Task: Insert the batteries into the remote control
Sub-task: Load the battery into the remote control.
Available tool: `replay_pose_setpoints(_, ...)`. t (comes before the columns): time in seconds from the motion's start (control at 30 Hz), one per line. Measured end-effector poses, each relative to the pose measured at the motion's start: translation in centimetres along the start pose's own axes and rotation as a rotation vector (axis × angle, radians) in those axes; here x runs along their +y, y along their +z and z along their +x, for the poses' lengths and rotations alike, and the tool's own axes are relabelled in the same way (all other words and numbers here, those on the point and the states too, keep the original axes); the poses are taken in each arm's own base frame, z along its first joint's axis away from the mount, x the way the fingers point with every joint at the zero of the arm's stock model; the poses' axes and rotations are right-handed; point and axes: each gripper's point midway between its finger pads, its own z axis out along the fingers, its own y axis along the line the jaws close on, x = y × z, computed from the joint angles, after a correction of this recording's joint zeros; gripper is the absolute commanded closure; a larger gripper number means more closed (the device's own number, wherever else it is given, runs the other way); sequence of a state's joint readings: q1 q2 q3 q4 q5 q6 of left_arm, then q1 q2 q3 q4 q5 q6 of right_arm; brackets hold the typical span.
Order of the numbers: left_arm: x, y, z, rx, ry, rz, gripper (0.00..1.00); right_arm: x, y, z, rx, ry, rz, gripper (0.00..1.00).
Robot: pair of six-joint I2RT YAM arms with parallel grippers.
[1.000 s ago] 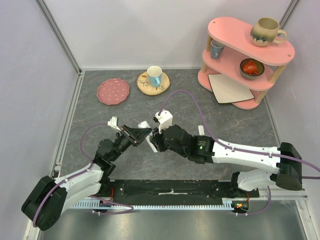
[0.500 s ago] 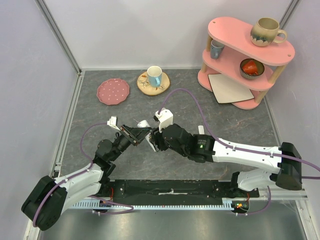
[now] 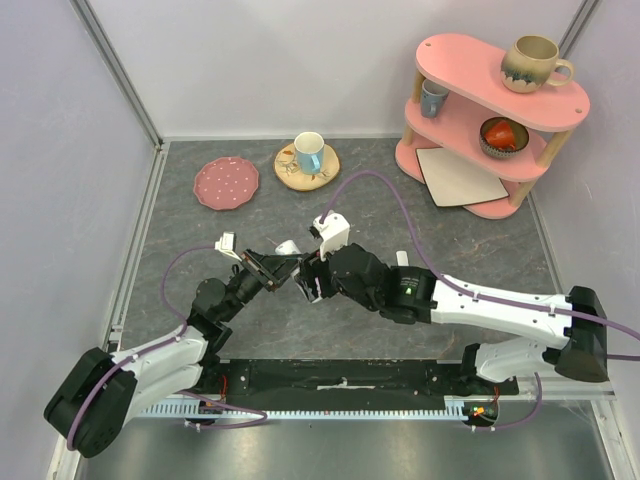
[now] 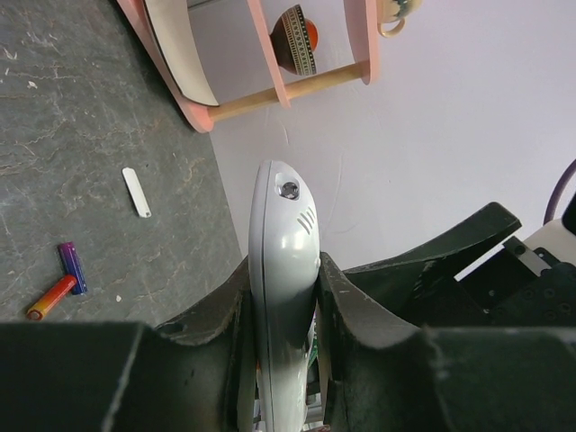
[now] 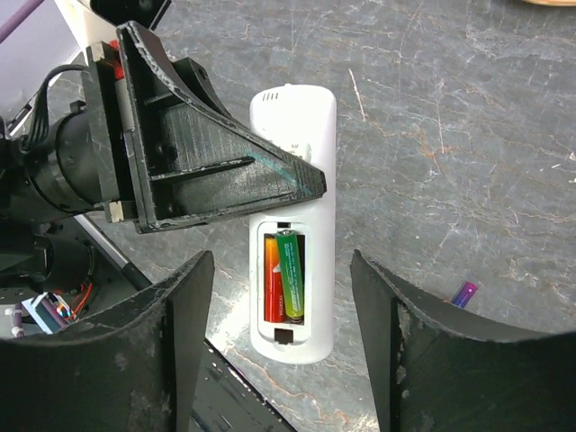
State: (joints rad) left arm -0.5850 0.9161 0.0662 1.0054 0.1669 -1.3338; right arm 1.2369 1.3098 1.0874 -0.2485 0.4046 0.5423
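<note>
My left gripper (image 4: 285, 268) is shut on the white remote control (image 4: 281, 234), holding it edgewise above the table. In the right wrist view the remote control (image 5: 317, 162) shows its open rear recess. A red-orange battery (image 5: 272, 283) and a green battery (image 5: 291, 274) lie side by side in it. My right gripper (image 5: 281, 263) is open, its fingers standing wide on either side of the recess, touching nothing. From above, the two grippers meet at mid-table, left gripper (image 3: 268, 268) and right gripper (image 3: 310, 281). Loose blue-purple (image 4: 72, 266) and orange (image 4: 51, 298) batteries lie on the table.
A small white strip (image 4: 137, 192) lies on the grey table near the loose batteries. A pink shelf (image 3: 495, 110) with a mug and a bowl stands at the back right. A pink plate (image 3: 226, 183) and a cup on a wooden coaster (image 3: 308, 160) sit at the back.
My right gripper's jaws have opened wider and its wrist has lifted slightly away from the remote control. The left arm and the remote control have stayed put.
</note>
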Motion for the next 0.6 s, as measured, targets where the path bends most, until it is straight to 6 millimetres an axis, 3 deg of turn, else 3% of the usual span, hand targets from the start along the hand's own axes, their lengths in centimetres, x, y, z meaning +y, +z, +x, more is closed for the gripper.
replay_pose_setpoints(0.27,0.0,0.0,0.1,0.002,0.0,0.001,0.98,-1.0,-2.0,-2.9,-0.094,0.108,0.006,0.12)
replay_pose_setpoints(0.37,-0.1,0.0,0.0,0.001,0.001,0.007,0.98,-3.6,-3.2,-4.4,-0.152,0.235,0.001,0.11)
replay_pose_setpoints(0.47,-0.4,0.0,0.0,0.0,0.003,0.018,0.98,-6.4,-3.2,-5.2,-0.172,0.358,-0.009,0.1)
replay_pose_setpoints(0.53,-0.6,0.0,0.0,0.003,0.004,0.027,0.98,-6.7,-2.4,-4.6,-0.147,0.409,-0.038,0.09)
replay_pose_setpoints(0.6,-0.8,0.0,0.2,0.011,0.006,0.039,0.98,-5.7,-1.7,-3.2,-0.093,0.433,-0.095,0.09)
